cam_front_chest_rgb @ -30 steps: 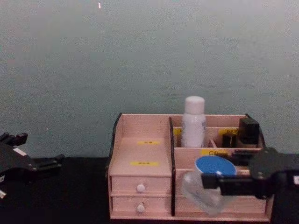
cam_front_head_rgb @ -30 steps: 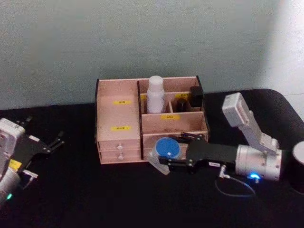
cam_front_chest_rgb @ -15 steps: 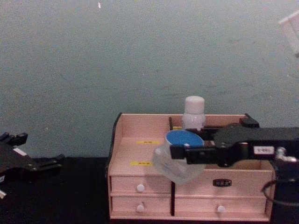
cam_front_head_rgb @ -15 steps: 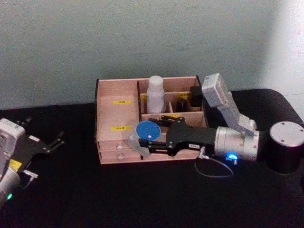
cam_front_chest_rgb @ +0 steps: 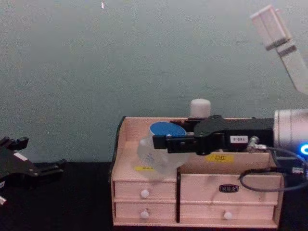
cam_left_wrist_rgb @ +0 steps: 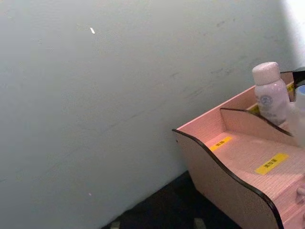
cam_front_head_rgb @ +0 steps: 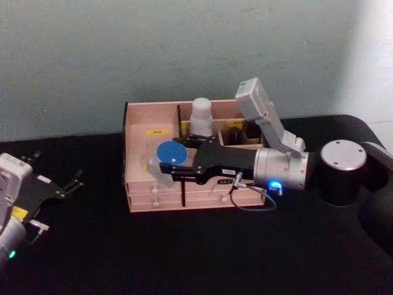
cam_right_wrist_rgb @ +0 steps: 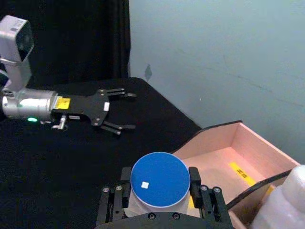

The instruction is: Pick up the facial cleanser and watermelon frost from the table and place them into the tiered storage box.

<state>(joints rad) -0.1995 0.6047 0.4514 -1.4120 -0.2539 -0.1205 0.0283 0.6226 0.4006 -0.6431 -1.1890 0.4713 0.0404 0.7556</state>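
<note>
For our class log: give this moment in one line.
right gripper: holds watermelon frost over tiered storage box | facial cleanser: in box | left gripper: parked, open

The right hand [cam_front_head_rgb: 178, 158] has swung up & left w/ the watermelon frost [cam_front_head_rgb: 169, 152] clamped in it. 1 s ago it sat low, in front of the right-hand drawers of the tiered storage box [cam_front_head_rgb: 140, 123]. 0.5 s ago it was level w/ the middle divider. Now it's over the left stepped compartment (jar tilted in chest view). The right forearm now crosses the box front, hiding the facial cleanser [cam_front_chest_rgb: 200, 107] below its cap.
</note>
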